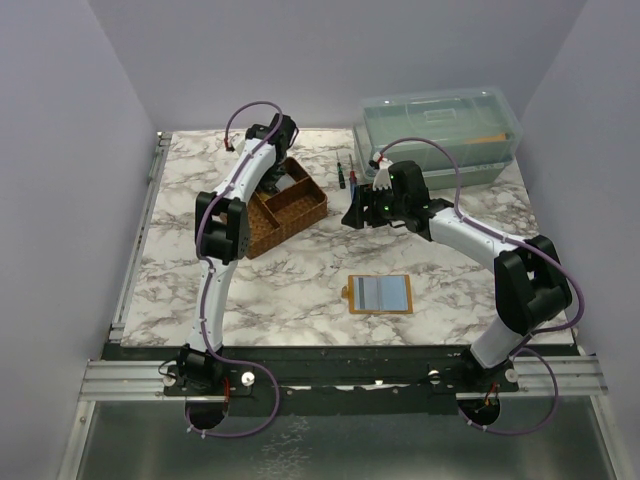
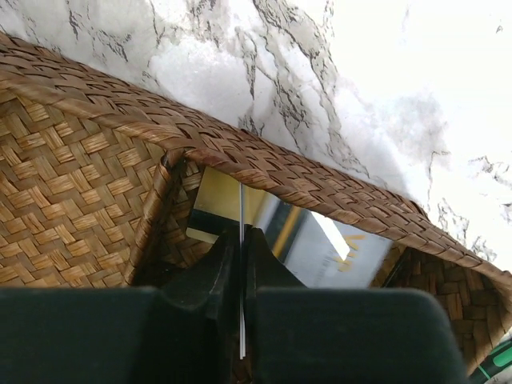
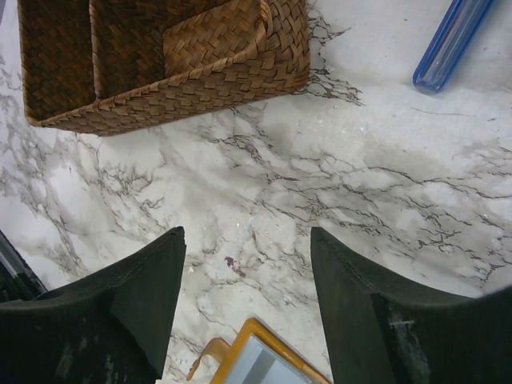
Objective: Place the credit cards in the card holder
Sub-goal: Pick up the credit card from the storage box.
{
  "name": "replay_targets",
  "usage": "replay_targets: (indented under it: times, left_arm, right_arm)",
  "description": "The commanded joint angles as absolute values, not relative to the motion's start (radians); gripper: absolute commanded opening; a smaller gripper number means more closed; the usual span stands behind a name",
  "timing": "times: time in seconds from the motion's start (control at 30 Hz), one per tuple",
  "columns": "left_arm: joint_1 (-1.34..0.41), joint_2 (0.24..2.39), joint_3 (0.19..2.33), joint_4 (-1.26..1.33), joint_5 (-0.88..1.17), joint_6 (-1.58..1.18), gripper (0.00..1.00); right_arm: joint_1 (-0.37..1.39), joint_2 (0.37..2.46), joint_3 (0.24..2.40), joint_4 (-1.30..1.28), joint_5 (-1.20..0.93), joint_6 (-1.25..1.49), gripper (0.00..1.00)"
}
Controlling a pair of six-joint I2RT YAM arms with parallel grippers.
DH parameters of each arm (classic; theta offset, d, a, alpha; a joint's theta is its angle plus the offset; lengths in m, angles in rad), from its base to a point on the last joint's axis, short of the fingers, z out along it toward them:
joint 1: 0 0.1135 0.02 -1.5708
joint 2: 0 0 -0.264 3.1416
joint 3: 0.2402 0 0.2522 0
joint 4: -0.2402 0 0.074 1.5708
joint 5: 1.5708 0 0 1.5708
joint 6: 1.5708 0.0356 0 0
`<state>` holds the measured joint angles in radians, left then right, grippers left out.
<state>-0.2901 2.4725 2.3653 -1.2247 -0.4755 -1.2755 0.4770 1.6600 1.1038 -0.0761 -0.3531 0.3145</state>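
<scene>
Cards first: the credit cards [image 2: 328, 248] lie in an end compartment of the woven tray [image 2: 80, 160], a pale glossy one leaning against the tray's wall and a yellowish one with a dark band beside it. One card [image 2: 242, 204] stands edge-on, showing in my left wrist view only as a thin pale line, and it runs straight down between my left fingers. My left gripper [image 2: 242, 240] is clamped on that card, both pads pressed flat against its faces with no gap to see, fingertips down inside the compartment.

From above, my left arm reaches over the tray [image 1: 300, 215], which sits left of centre on the marble table [image 1: 250, 290], and the left gripper [image 1: 272, 183] dips into its far end; the cards themselves are hidden there by the arm.

The card holder [image 1: 380, 293] lies open and flat near the middle of the table, well apart from the tray, its orange border around a pale blue-grey face crossed by a dark stripe. My right gripper [image 1: 356, 214] hangs over bare marble between tray and holder, jaws spread wide, nothing between them. In my right wrist view the holder's orange corner [image 3: 256, 364] shows just below the right gripper [image 3: 248, 240], the tray [image 3: 184, 88] lies beyond, and a screwdriver's blue translucent handle [image 3: 448, 40] rests at the upper right. Clear plastic bins [image 1: 440, 130] stand stacked at the table's far right corner.
</scene>
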Motion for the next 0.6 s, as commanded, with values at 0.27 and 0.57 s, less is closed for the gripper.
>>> replay_targets:
  times: [0.27, 0.57]
  left_arm:
    - [-0.291, 2.349, 2.388, -1.223, -0.452, -1.276, 0.02]
    - [-0.286, 2.305, 2.381, -1.2, -0.411, -1.266, 0.0]
  right_arm:
    - [0.482, 1.639, 1.109, -0.063, -0.347, 0.321, 0.67]
    - [0.482, 1.644, 1.104, -0.064, -0.345, 0.323, 0.67]
